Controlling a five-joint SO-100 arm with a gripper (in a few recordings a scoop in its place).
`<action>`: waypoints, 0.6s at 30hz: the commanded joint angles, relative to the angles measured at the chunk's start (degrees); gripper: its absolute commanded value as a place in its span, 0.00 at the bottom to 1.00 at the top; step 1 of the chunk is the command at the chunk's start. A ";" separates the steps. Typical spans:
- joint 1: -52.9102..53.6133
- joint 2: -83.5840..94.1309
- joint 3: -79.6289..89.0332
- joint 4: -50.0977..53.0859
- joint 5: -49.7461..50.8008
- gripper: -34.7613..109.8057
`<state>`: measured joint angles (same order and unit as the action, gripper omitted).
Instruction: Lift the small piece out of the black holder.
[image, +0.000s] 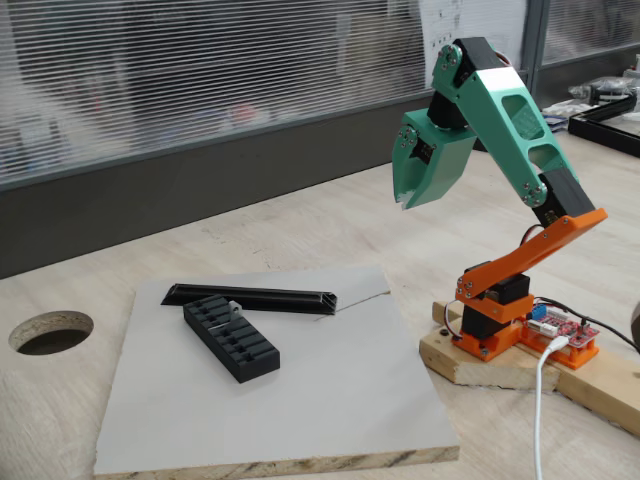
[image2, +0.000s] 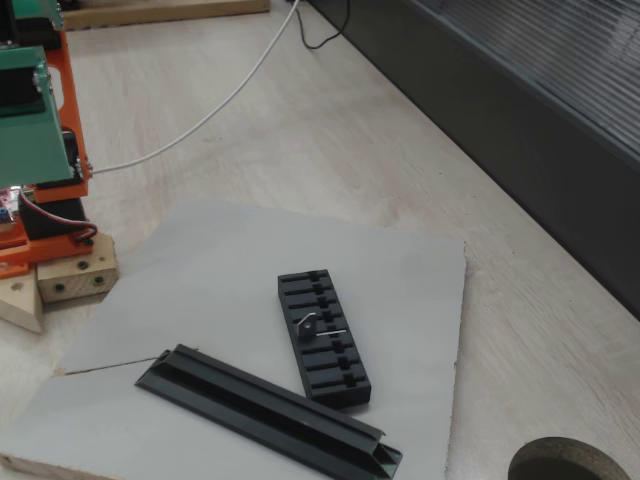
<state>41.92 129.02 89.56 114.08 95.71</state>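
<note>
A pale wood-grain tabletop fills both fixed views, with a round cut-out hole at 9 o'clock in one view. On it lies a flat light-grey rectangular board, bare across most of its surface.

A teal and orange five-joint arm stands at 3 o'clock of the board, its orange base bolted to a raw wooden block. The arm is folded high, and its teal gripper hangs in the air, pointing down, well apart from everything on the board. Its fingers are pressed together.

A long, thin black angled rail lies across the board's far side. Just beside it, touching or nearly touching at 1 end, sits the matte black rectangular slotted holder.

The tiny light-grey metallic tab stands in 1 of the holder's slots, roughly 3 slots in from the end nearest the rail in that view, poking up above the black top. In the other fixed view the tab sits near the holder's middle.

A white cable trails over the tabletop towards the arm's base.
</note>
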 joint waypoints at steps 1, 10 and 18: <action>0.35 0.79 0.00 0.97 0.26 0.29; 0.26 0.79 0.00 0.53 0.62 0.29; 0.09 0.70 -0.09 0.18 0.79 0.29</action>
<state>41.92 129.02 89.56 114.08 95.45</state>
